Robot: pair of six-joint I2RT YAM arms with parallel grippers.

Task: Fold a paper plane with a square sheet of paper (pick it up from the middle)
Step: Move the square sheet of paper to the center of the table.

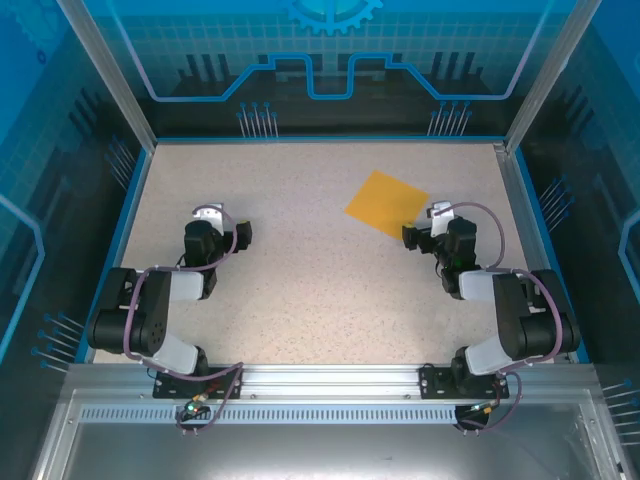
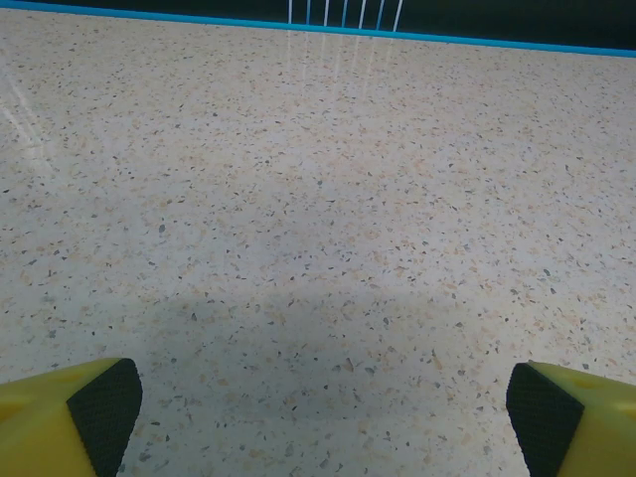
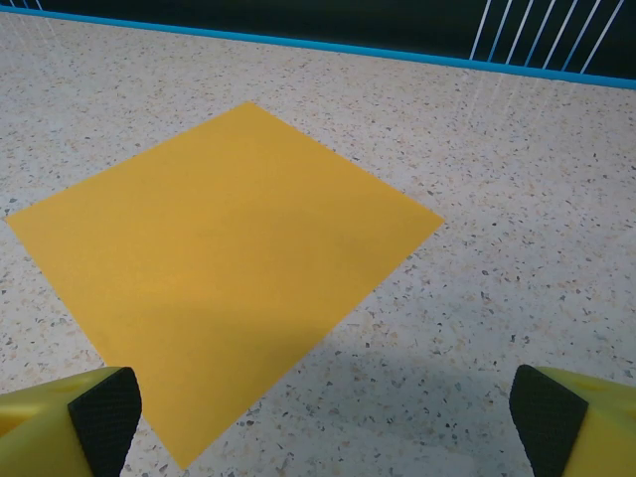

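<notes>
The sheet (image 1: 388, 203) lies flat and unfolded on the surface (image 1: 320, 290), right of centre in the upper half of the top view, turned like a diamond. The right hand (image 1: 417, 234) is just beside its lower-right edge, jaws wide and empty. The left hand (image 1: 238, 232), at mid-left, is well apart from the sheet and is also wide open and empty. Likely step: the right hand moves to the sheet's middle, lowers squarely and closes slowly, so the pads bunch up a small ridge rather than sliding or creasing the paper.
</notes>
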